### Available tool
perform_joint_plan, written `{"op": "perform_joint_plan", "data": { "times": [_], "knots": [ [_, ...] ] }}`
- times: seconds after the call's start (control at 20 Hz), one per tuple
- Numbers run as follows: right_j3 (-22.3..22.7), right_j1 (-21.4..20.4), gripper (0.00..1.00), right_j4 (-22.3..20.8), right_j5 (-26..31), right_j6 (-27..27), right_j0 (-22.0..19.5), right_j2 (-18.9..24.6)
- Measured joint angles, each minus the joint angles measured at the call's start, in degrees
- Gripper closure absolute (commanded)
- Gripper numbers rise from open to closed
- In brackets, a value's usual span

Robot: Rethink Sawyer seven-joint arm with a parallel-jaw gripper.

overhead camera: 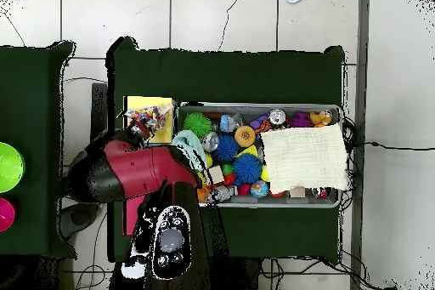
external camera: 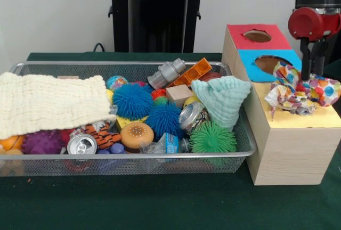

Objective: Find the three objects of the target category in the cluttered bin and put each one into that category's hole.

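A white cloth with red, blue, yellow and green patches (external camera: 290,89) lies bunched on the yellow surround (external camera: 314,118) of the pale wooden box (external camera: 287,155), covering the hole. My gripper (external camera: 308,78) comes straight down into the cloth and is open. In the overhead view the red arm (overhead camera: 140,172) hides the gripper, and the cloth (overhead camera: 149,121) shows on the yellow surround (overhead camera: 161,106). The silver mesh bin (external camera: 133,65) stands left of the box, full of toys. No other patterned cloth shows in it.
In the bin lie a cream waffle cloth (external camera: 50,102), a mint-green cloth (external camera: 224,99), blue spiky balls (external camera: 132,101), a green spiky ball (external camera: 213,138) and a can (external camera: 81,145). The box's blue-surround hole (external camera: 272,62) and red-surround hole (external camera: 257,35) lie behind the yellow one.
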Motion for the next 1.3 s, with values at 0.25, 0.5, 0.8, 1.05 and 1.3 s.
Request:
{"op": "perform_joint_plan", "data": {
  "times": [0.25,0.5,0.8,1.05,1.3],
  "knots": [
    [0.00,-2.51,0.00,0.05,1.58,0.00,-0.01,-0.02],
    [0.01,-4.69,0.00,0.04,4.79,0.00,-0.05,-0.27],
    [0.01,-8.01,0.00,0.00,11.13,0.00,-0.44,-0.79],
    [-0.19,-10.79,0.00,-0.02,17.34,0.00,-1.60,-0.79],
    [-1.77,-12.75,0.00,-0.09,23.51,0.00,-4.22,-0.60]
  ]
}}
